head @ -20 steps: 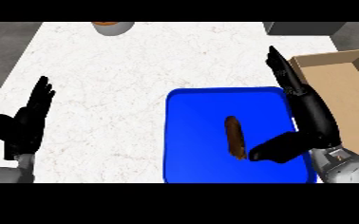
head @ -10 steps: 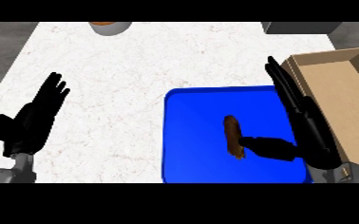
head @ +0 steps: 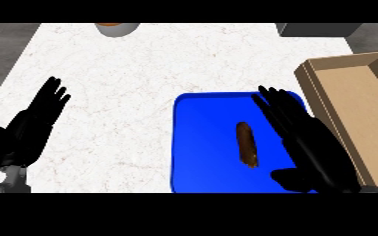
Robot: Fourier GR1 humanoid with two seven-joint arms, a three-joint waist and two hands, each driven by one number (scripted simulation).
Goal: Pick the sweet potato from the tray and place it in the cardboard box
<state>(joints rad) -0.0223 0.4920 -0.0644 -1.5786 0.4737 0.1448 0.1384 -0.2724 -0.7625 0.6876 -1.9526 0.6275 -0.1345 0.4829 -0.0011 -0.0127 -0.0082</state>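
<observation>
A brown sweet potato (head: 246, 143) lies lengthwise in the middle of the blue tray (head: 203, 130). My right hand (head: 306, 140) hangs over the tray's right side, just right of the sweet potato, fingers straight and pointing away, thumb low near the tray's front; it holds nothing. The cardboard box (head: 353, 95) stands open at the right edge, right next to the tray. My left hand (head: 33, 125) rests open at the counter's left edge, fingers up.
A bowl (head: 117, 28) with an orange inside shows at the counter's far edge, left of centre. A grey object (head: 317, 29) sits at the far right corner. Bare white counter (head: 148, 70) spreads between the tray and the left hand.
My right hand has dropped lower and moved left over the tray, closer to the sweet potato. The left hand shifted slightly right and up. The sweet potato has not moved.
</observation>
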